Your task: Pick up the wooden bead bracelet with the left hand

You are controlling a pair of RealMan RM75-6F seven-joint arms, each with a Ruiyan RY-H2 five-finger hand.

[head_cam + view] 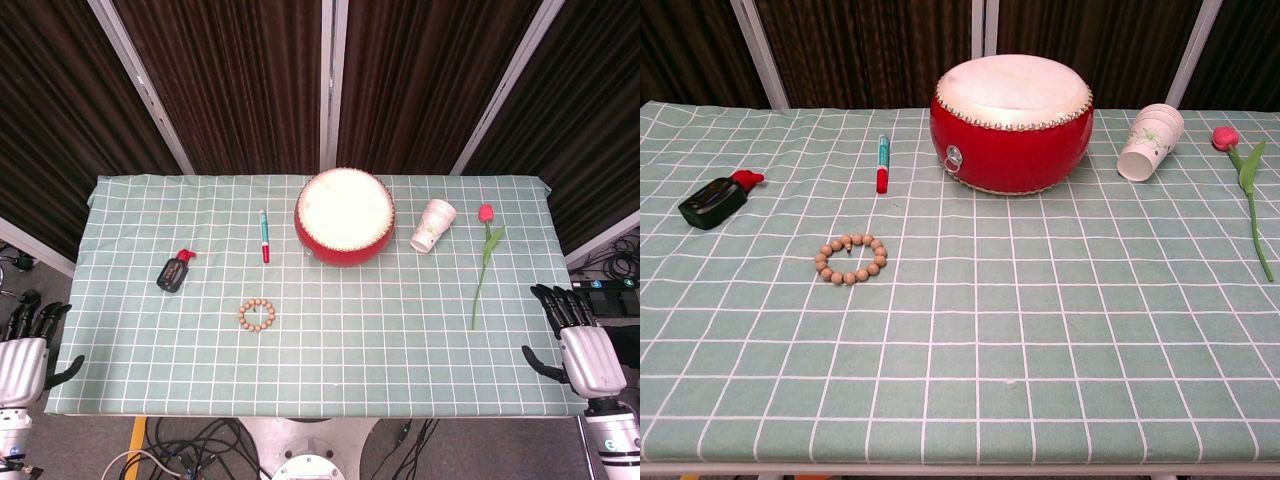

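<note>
The wooden bead bracelet (257, 315) (851, 259) lies flat on the green checked tablecloth, left of centre and toward the front. My left hand (27, 352) hovers off the table's left front corner, fingers spread, holding nothing, well to the left of the bracelet. At the opposite side my right hand (580, 340) sits beyond the right front corner, fingers apart and empty. Neither hand appears in the chest view.
A red drum (344, 215) (1012, 122) stands at the back centre. Beside it lie a red-green marker (264, 236) (881, 164), a tipped paper cup (433, 225) (1150, 142) and an artificial rose (486, 257) (1244, 185). A black bottle with red cap (175, 270) (718, 198) lies left.
</note>
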